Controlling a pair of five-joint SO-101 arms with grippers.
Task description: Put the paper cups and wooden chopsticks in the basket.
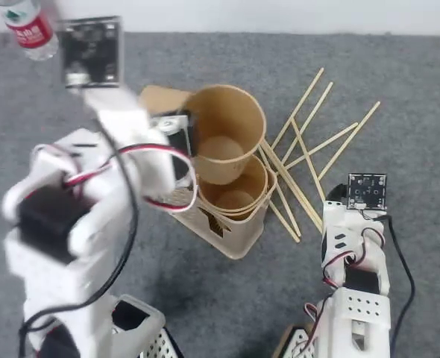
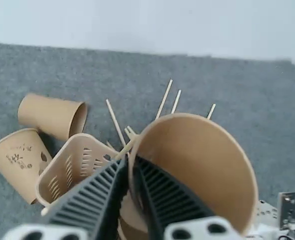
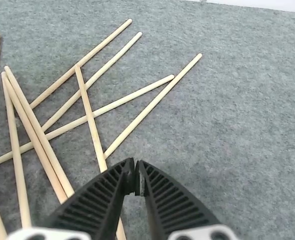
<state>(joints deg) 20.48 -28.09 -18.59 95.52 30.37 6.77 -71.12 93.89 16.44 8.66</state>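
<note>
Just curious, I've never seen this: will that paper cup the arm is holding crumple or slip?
Probably light: the left gripper holds the cup up by a single pinch on its wall. That thin paper likely dents if squeezed hard, though its rim looks round. Laid sideways, it may roll.

tan paper cups (image 1: 227, 127), one with dark print; a cream basket (image 1: 239, 237) with slotted walls; pale wooden chopsticks (image 3: 92, 120); grey speckled carpet (image 3: 237, 75); white arms (image 1: 78, 224) with black ribbed fingers (image 3: 172, 200); a red-labelled bottle (image 1: 30, 30).

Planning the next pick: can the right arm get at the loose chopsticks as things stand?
Probably yes: the right gripper, shut, hangs close above the chopsticks, which lie uncovered on the mat.
</note>
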